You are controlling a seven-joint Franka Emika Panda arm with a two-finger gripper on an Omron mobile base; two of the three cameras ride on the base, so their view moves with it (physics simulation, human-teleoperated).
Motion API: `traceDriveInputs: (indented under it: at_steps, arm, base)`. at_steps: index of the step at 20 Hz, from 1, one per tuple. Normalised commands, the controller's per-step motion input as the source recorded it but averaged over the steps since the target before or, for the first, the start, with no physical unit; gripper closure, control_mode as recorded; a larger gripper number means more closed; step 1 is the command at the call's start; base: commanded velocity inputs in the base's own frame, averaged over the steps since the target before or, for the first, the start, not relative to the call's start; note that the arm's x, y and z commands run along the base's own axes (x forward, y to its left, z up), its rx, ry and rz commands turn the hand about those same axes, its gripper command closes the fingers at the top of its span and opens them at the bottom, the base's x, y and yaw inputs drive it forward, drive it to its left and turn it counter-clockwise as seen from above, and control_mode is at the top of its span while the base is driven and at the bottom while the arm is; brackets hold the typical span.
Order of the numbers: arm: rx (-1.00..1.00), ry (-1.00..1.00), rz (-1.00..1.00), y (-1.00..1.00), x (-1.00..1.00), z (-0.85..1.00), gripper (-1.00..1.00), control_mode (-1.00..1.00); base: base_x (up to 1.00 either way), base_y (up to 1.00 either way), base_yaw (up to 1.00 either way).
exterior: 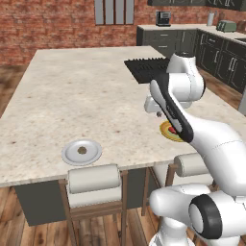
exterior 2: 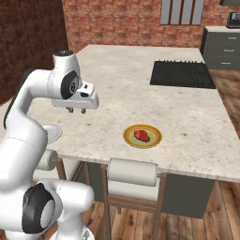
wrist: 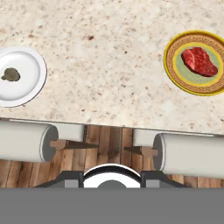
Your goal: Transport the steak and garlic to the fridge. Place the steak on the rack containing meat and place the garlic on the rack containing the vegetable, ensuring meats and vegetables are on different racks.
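Observation:
The steak (wrist: 199,61), a bright-red chunk, lies on a yellow-rimmed plate (wrist: 173,74) near the counter's front edge. It also shows in the right base view as steak (exterior 2: 142,136) on that plate (exterior 2: 129,138). The garlic (exterior: 82,150), a small olive-tan lump, sits on a white plate (exterior: 69,154) further left, and the hand view shows the garlic (wrist: 11,75) too. My gripper (exterior 2: 77,111) hovers above the counter between the two plates, pointing down. Its fingers stand apart with nothing between them. The fridge and the vegetable are out of view.
A black cooktop (exterior 2: 183,73) is set into the far side of the island. Two stools with rolled white backs (exterior: 93,178) (exterior 2: 132,172) stand under the front edge. Dark cabinets with a coffee machine (exterior: 163,18) and a toaster (exterior: 226,25) line the back right.

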Motion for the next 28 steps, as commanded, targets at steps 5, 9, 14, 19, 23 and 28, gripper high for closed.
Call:
traceDriveInputs:
  at_steps: [5,9,14,19,23,28]
  arm:
    - [0.0,-0.02,0.0,0.0,-0.29,-0.01,-1.0,-1.0]
    - [0.0,0.0,0.0,0.2,-0.61,-0.09,-1.0,-1.0]
    - [0.0,0.0,0.0,0.66,-0.62,-0.16,-1.0,-1.0]
    - [0.0,0.0,0.0,0.95,-0.21,-0.21,-1.0,-1.0]
    - [0.0,0.0,0.0,0.79,0.08,-0.29,-1.0,-1.0]
    - [0.0,0.04,0.0,0.55,0.3,-0.34,-1.0,-1.0]
  base:
    - [0.0,0.0,0.0]
    - [0.0,0.0,0.0]
    - [0.0,0.0,0.0]
    - [0.0,0.0,0.0]
    - [0.0,0.0,0.0]
    - [0.0,0.0,0.0]
